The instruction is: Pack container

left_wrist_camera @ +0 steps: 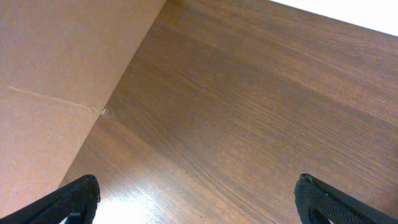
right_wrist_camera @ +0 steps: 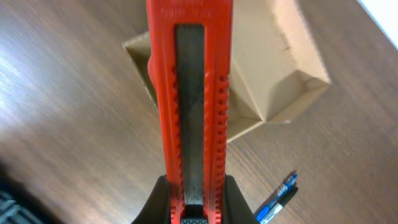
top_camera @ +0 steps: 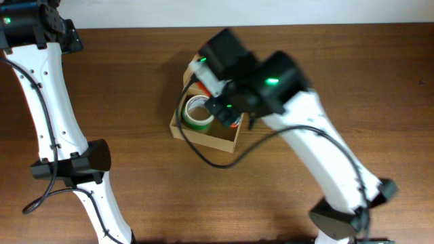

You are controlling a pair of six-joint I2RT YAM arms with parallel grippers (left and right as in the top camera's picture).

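Observation:
The container (top_camera: 230, 142) is an open tan cardboard box at the table's middle; it also shows in the right wrist view (right_wrist_camera: 280, 74). A green and white tape roll (top_camera: 199, 112) lies inside it. My right gripper (right_wrist_camera: 196, 190) is shut on a red utility knife (right_wrist_camera: 193, 93) and hovers over the box's right part (top_camera: 229, 114). The knife points toward the box. My left gripper (left_wrist_camera: 199, 199) is open and empty over bare wood, far from the box; its arm reaches to the table's far left corner (top_camera: 41, 27).
A blue pen and a black marker (right_wrist_camera: 278, 200) lie together on the wooden table near the box. A flat tan surface (left_wrist_camera: 56, 93) fills the left of the left wrist view. The right arm's black cable (top_camera: 203, 152) loops past the box's front.

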